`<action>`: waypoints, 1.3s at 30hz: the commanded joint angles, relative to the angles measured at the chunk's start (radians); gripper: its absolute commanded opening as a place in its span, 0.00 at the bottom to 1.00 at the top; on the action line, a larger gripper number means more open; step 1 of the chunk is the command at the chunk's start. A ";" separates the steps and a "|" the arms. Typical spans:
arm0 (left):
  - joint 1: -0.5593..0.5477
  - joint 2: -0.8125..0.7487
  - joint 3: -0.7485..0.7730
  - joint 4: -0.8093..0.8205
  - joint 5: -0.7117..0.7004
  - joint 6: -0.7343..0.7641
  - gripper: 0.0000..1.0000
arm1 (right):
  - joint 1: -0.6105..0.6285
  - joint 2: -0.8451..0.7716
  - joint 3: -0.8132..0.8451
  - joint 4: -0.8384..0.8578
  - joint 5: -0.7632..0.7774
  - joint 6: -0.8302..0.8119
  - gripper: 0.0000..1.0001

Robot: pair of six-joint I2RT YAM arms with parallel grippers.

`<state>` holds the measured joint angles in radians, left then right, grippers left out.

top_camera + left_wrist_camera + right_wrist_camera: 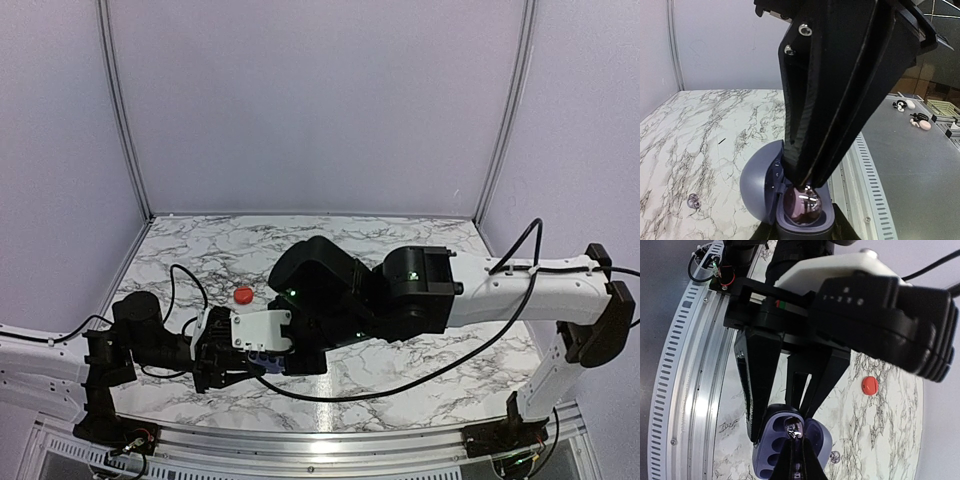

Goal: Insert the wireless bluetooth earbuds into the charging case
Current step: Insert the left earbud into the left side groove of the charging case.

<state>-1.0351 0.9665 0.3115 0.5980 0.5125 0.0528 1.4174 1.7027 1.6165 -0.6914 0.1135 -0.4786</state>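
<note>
Gripping claw, left: left claw [781,424] grasps the blue-grey oval charging case [756,192], lid open, just beside the near edge of the white marbled tabletop [400,240].
Right claw: right claw [805,181] is clenched on a glossy silvery-grey earbud [802,206], which sits in the case's well.
Loose earbud: second silvery earbud [693,201] lies on open marble, apart from the case.
Red piece: small red round object [243,295] lies well apart, with open tabletop beyond it.

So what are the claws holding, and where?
Left gripper grips the open blue-grey charging case by its sides; right gripper pinches the shiny silvery earbud on top.
</note>
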 commanded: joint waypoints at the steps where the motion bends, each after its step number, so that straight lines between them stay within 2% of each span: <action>1: -0.005 0.005 0.039 0.041 0.063 -0.021 0.00 | 0.040 -0.019 -0.017 -0.027 0.045 -0.062 0.02; 11: -0.005 0.022 0.055 0.040 0.123 -0.047 0.00 | 0.110 -0.029 -0.059 -0.057 0.113 -0.143 0.02; 22: -0.006 0.045 0.067 0.040 0.164 -0.078 0.00 | 0.126 -0.015 -0.068 -0.037 0.206 -0.165 0.02; 35: -0.031 0.077 0.061 0.040 0.193 -0.070 0.00 | 0.129 -0.049 -0.060 -0.027 0.249 -0.215 0.01; 39: -0.034 0.076 0.059 0.040 0.197 -0.079 0.00 | 0.129 -0.076 -0.027 -0.023 0.215 -0.208 0.01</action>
<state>-1.0447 1.0439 0.3450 0.5999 0.6235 -0.0189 1.5566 1.6810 1.5455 -0.7269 0.2749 -0.6811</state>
